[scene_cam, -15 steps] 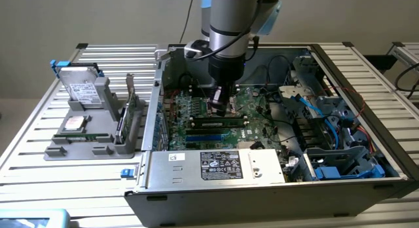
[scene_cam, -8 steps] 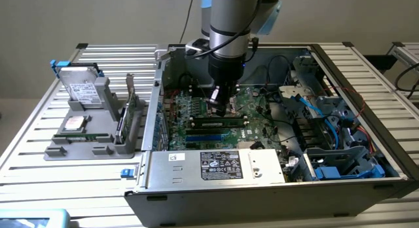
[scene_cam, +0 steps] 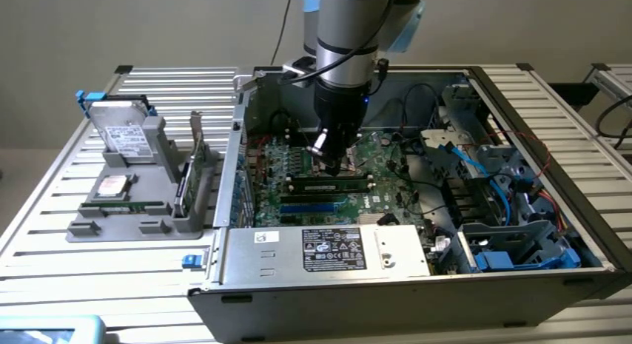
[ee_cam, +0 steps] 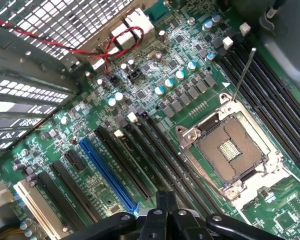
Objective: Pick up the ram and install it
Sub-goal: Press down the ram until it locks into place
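Outside first, in the exterior view we see an open computer case (scene_cam: 553, 137) lying on a slatted metal bench (scene_cam: 59, 285), with the arm reaching down into it over the green motherboard (scene_cam: 296, 166). The claw (scene_cam: 334, 165) sits just above the ram (scene_cam: 331, 186), a dark stick lying seated across the long slots, and its fingers look drawn together with nothing held between them. Along the case's near edge lies a silver power supply (scene_cam: 326, 249) carrying a white label and a black label whose print we cannot read. On the exterior view's left, a grey holder (scene_cam: 138, 211) carries a hard drive (scene_cam: 123, 133) and an upright green card (scene_cam: 194, 166). Turning to the wrist view, we look past the claw (ee_cam: 165, 220), its black fingers (ee_cam: 162, 202) closed together, onto the board: a blue slot (ee_cam: 107, 175), an open processor socket (ee_cam: 232, 150), and red wires (ee_cam: 105, 50). No lettering there is legible to us.
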### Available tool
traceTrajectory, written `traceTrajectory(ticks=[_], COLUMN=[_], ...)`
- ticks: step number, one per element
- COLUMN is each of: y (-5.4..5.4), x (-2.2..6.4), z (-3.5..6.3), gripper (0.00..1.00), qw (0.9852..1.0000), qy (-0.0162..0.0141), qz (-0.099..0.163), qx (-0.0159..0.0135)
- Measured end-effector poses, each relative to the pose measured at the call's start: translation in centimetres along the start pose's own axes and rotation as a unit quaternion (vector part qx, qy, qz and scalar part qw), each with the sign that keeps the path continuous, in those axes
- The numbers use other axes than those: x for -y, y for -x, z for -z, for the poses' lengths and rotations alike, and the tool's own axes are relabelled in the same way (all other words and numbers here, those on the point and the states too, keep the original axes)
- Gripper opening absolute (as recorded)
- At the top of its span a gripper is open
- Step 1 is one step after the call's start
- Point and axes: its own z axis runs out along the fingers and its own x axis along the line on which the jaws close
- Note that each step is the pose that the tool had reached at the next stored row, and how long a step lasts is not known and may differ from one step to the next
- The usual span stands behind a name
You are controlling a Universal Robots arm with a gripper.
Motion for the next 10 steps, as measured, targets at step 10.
traceTrajectory(ticks=[10], y=[0.0], x=[0.0], z=[0.0], gripper=[0.11], qw=[0.9978], qy=[0.0032], qz=[-0.066], qx=[-0.0005])
